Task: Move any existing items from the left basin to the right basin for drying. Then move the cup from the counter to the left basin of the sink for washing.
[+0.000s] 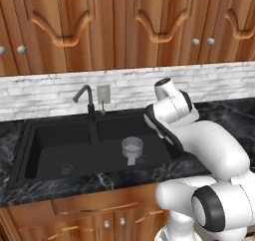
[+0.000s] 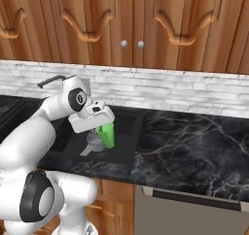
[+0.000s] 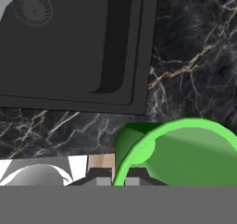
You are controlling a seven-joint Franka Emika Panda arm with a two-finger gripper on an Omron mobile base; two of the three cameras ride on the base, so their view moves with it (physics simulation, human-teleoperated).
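Right base view, cup position: cup (image 2: pixel 106 135) hangs directly under the gripper (image 2: pixel 102 127), clear of the counter (image 2: pixel 194 142), above the sink's right end.
Hand view, cup position: cup (image 3: pixel 178 153) sits low and right, rim up against the finger tips (image 3: pixel 132 176); rim arcs across the fingers.
Cup look: bright green, tapered, no handle, open top; inside looks empty in hand view.
Cup tilt: roughly upright in right base view, slight lean, can't tell exactly.
Fingers state: seem closed on the cup's rim/wall, cup off the surface and carried; exact contact points hidden by the hand body.
Finger gap: narrow, about wall-width in hand view; tips mostly cut off at the bottom.
Grey vessel: translucent round vessel (image 1: pixel 132 148) with short handle stands in the right basin (image 1: pixel 112 133); also seen just left of the cup (image 2: pixel 94 142).
Left basin: left basin (image 1: pixel 55 148) black, round grey drain (image 1: pixel 64 169) near its front.
Sink: sink (image 3: pixel 74 47) corner under the hand, drain (image 3: pixel 33 9) top left.
Faucet: slim black curved faucet (image 1: pixel 84 98) behind the divider.
Counter: black marble, white veins, right of the sink.
Arm: white arm (image 1: pixel 199 140) blocks the sink's right end in left base view.
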